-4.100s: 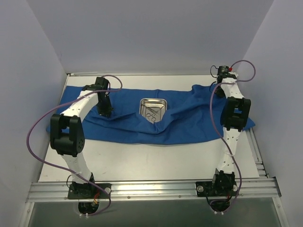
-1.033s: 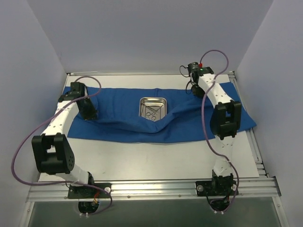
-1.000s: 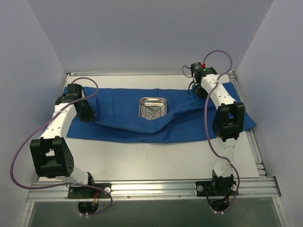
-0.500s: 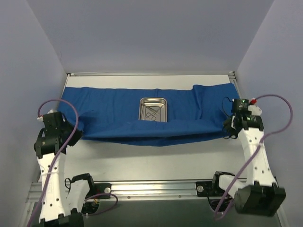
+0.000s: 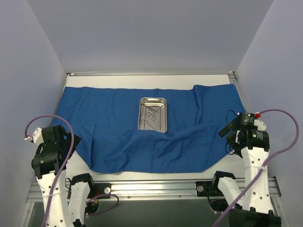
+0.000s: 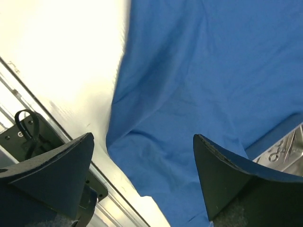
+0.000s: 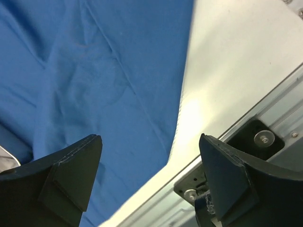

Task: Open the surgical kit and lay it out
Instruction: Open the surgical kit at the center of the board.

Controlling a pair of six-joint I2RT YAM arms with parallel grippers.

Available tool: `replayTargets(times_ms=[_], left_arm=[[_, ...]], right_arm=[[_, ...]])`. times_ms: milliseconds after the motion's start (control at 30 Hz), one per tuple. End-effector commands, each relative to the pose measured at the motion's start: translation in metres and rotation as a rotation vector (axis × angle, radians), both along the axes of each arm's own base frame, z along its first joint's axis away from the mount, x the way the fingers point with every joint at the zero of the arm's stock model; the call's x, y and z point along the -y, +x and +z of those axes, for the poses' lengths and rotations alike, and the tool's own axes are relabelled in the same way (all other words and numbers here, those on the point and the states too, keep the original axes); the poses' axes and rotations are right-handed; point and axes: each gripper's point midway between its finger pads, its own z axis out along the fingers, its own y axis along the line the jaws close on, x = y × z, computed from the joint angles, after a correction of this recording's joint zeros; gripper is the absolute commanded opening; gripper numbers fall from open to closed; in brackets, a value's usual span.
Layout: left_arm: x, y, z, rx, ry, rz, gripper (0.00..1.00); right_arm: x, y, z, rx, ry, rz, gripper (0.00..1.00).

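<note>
The blue cloth wrap [image 5: 118,132] lies spread flat over most of the table, its near edge rumpled close to the front rail. The steel tray [image 5: 153,115] sits on it at the centre with thin metal instruments [image 5: 150,116] inside. My left gripper [image 5: 71,141] hangs open above the cloth's near left corner, and the left wrist view shows nothing between its fingers [image 6: 61,165] over the cloth [image 6: 189,71]. My right gripper [image 5: 224,130] is open above the near right part, its fingers [image 7: 227,175] empty over the cloth [image 7: 94,71]. A tray corner [image 6: 286,146] shows at the left wrist view's right edge.
An aluminium rail [image 5: 151,189] with both arm bases runs along the near edge. Grey walls close in the left, back and right sides. Bare white table [image 7: 227,71] shows beside the cloth's right edge and a strip [image 6: 61,56] beside its left edge.
Both grippers let go of the cloth's near corners and opened, drawing back slightly toward the near edge. The cloth's front half dropped and now lies spread toward the rail.
</note>
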Motion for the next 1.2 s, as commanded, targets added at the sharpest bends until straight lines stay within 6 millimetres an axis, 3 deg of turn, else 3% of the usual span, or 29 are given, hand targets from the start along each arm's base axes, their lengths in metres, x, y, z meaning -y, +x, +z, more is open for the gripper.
replayTargets(times_ms=[0,33,67,100,133,167,233,300,333,400,433,500,600,867,1167], left_arm=[[0.007,0.028,0.015,0.073,0.006,-0.12,0.94],[0.009,0.041,0.02,0.099,0.02,-0.176,0.94],[0.021,0.052,0.02,0.109,-0.019,-0.258,0.94],[0.025,0.066,0.013,0.072,-0.043,-0.305,0.94],[0.027,0.075,0.016,0.067,-0.052,-0.343,0.94],[0.033,0.086,0.005,0.007,-0.109,-0.384,0.94],[0.038,0.099,0.008,-0.023,-0.124,-0.458,0.94],[0.039,0.111,0.002,-0.056,-0.143,-0.492,0.94],[0.041,0.117,0.005,-0.046,-0.143,-0.537,0.95],[0.039,0.127,0.01,-0.05,-0.138,-0.55,0.96],[0.039,0.13,0.011,-0.05,-0.133,-0.557,0.97],[0.036,0.138,0.013,-0.051,-0.131,-0.552,0.98],[0.037,0.147,0.01,-0.046,-0.154,-0.542,1.0],[0.04,0.158,-0.013,-0.044,-0.192,-0.526,1.0],[0.033,0.167,-0.011,-0.06,-0.159,-0.529,1.0]], right_arm=[[0.001,0.029,0.007,-0.044,-0.02,0.155,0.87],[0.007,0.04,0.004,-0.086,-0.032,0.149,0.87],[0.014,0.056,0.015,-0.062,-0.065,0.154,0.87],[0.021,0.068,0.019,-0.062,-0.096,0.145,0.87],[0.033,0.078,0.009,-0.133,-0.13,0.123,0.87],[0.037,0.097,0.015,-0.11,-0.148,0.132,0.87],[0.039,0.119,-0.004,-0.171,-0.122,0.146,0.81],[0.04,0.144,-0.01,-0.16,-0.119,0.159,0.78],[0.043,0.151,-0.028,-0.217,-0.109,0.153,0.75],[0.043,0.166,-0.035,-0.228,-0.098,0.165,0.75],[0.043,0.17,-0.049,-0.273,-0.083,0.172,0.73],[0.044,0.176,-0.057,-0.287,-0.079,0.169,0.69],[0.049,0.183,-0.07,-0.322,-0.089,0.153,0.56],[0.056,0.207,-0.094,-0.365,-0.106,0.139,0.5],[0.047,0.193,-0.109,-0.421,-0.081,0.131,0.47]])
